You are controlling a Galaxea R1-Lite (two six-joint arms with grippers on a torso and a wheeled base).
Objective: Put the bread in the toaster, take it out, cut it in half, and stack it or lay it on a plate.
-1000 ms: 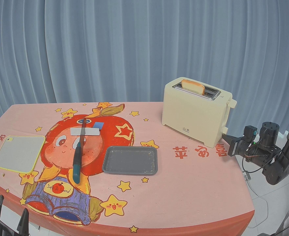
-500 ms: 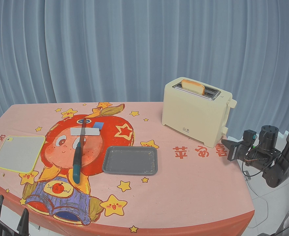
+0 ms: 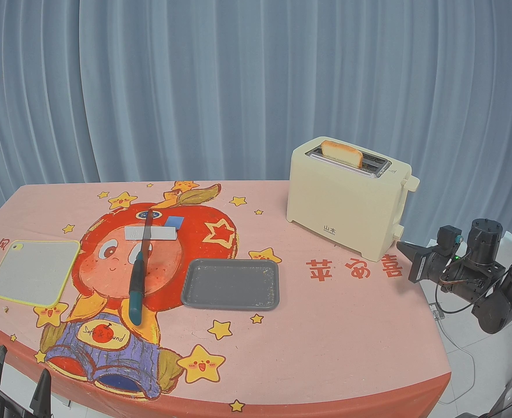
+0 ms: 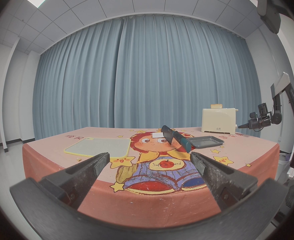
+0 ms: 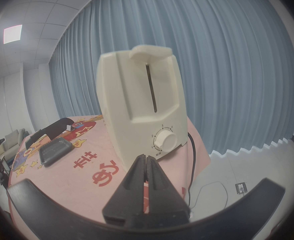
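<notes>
Left gripper [image 3: 18, 378]: jaws wide apart, holding nothing, at the near left corner.
Cutting board [image 3: 34, 272]: flat, far left.
Knife [image 3: 138, 280]: between board and plate.
Plate [image 3: 231, 284]: grey, mid-table.
Bread [image 3: 342, 152]: upright in toaster [image 3: 343, 204] slot.
Right gripper [image 3: 404, 246]: fingers pressed together, holding nothing, near the toaster's dial end.

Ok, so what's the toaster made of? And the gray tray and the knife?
The toaster looks like smooth cream plastic with a soft shine, plus bright metal around the slots on top. The tray is dark gray and dull; it could be plastic or coated metal. The knife has a teal handle, probably plastic; its dark blade is hard to judge.
</notes>
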